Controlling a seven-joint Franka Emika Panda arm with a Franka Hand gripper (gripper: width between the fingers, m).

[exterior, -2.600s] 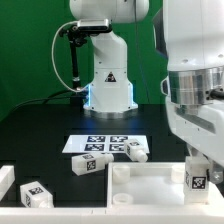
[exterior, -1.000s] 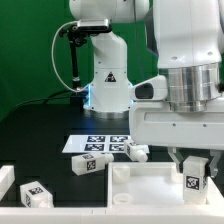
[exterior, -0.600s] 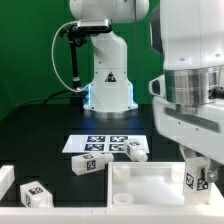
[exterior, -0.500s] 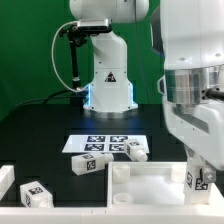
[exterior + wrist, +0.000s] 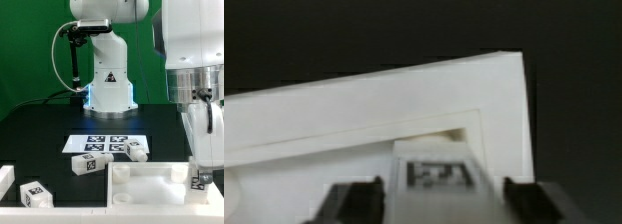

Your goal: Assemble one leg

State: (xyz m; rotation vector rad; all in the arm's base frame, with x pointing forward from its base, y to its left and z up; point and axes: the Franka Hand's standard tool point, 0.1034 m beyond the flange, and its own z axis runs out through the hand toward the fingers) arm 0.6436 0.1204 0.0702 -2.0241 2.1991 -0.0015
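Wrist view is showing the end effector (image 5: pixel 441 192) gripping the leg (image 5: pixel 439 172) between its fingers, right at the tray's (image 5: pixel 384 110) corner. Exterior view is showing three more legs (image 5: pixel 85 165) lying on the table (image 5: pixel 40 135) near the marker board (image 5: pixel 100 143).

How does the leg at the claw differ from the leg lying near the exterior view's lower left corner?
The leg at the claw stands upright at the tray piece's corner on the exterior view's right, partly hidden by the claw. The lower-left leg lies flat on the table, free, mostly in view. Both are white blocks bearing a black-and-white tag.
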